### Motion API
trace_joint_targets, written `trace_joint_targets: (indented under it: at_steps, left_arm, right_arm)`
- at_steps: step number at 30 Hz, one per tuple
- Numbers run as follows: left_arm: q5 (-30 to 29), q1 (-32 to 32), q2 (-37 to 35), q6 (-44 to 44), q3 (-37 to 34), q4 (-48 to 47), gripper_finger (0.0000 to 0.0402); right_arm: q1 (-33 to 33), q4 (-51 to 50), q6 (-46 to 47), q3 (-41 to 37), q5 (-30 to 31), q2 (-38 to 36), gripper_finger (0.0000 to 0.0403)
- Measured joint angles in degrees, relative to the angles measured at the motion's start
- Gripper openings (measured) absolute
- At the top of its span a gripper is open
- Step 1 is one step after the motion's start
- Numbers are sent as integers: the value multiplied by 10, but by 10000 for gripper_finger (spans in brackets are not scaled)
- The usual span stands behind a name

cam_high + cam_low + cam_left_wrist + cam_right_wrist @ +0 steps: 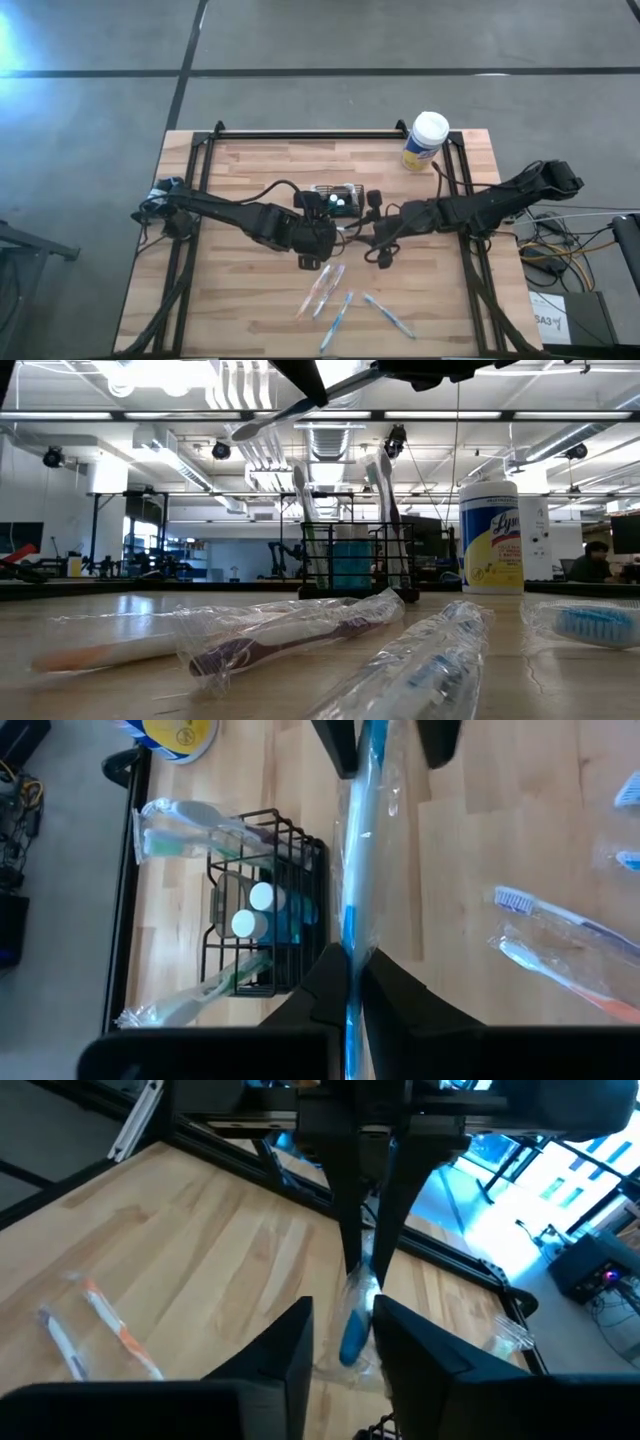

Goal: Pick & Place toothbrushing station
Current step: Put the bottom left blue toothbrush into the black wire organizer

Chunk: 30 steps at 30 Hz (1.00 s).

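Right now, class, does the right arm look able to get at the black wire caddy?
Probably yes: the caddy sits close beside it. But the right gripper has its jaws flanking the wrapped toothbrush that the left gripper grips, so it is busy.

floor point(330, 35) – grey concrete, dark seams | ceiling lights point(330, 420) – long bright strips

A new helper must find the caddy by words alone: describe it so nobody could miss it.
On the wooden table, look toward the far edge at the middle, left of the white-lidded wipes canister. The caddy is the small black wire basket there, the only thing with wrapped toothbrushes standing in it; the other toothbrushes lie flat.
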Motion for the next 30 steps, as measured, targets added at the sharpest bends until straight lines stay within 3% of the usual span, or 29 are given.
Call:
trace_joint_targets:
  at_steps: [10, 30]
  left_arm:
    - [10, 5, 2, -4, 0, 1, 19]
    - [9, -20, -30, -6, -1, -38, 149]
  right_arm:
    - [-12, 2, 1, 0, 13, 0, 22]
    - [-10, -53, 19, -9, 44, -43, 15]
